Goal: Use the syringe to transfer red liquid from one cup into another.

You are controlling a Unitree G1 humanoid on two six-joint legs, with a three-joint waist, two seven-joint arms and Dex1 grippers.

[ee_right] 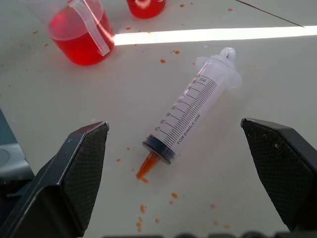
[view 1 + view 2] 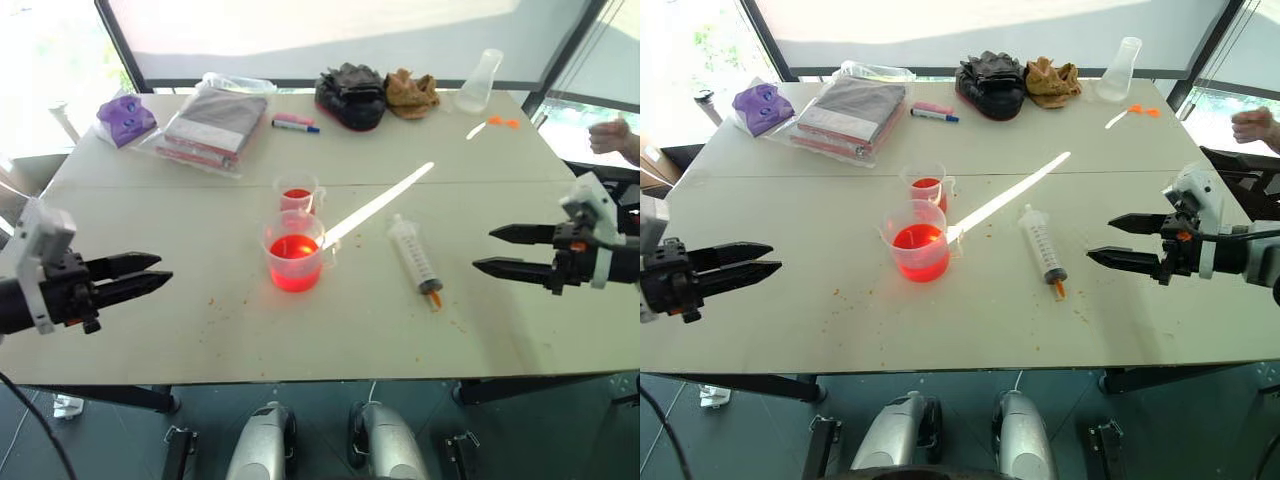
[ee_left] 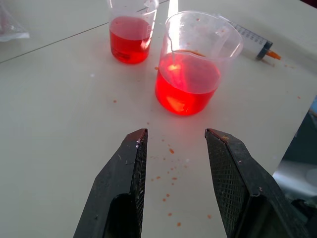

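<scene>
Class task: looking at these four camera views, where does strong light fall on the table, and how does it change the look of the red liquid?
Left eye view: a bright sunlight strip crosses the white table and reaches the larger clear plastic cup, whose red liquid glows. Right wrist view: the same strip runs beyond the large clear plastic syringe. Left wrist view: glare streaks the liquid's surface.

Head stereo looks down over table; wrist cams close (share cups)
</scene>
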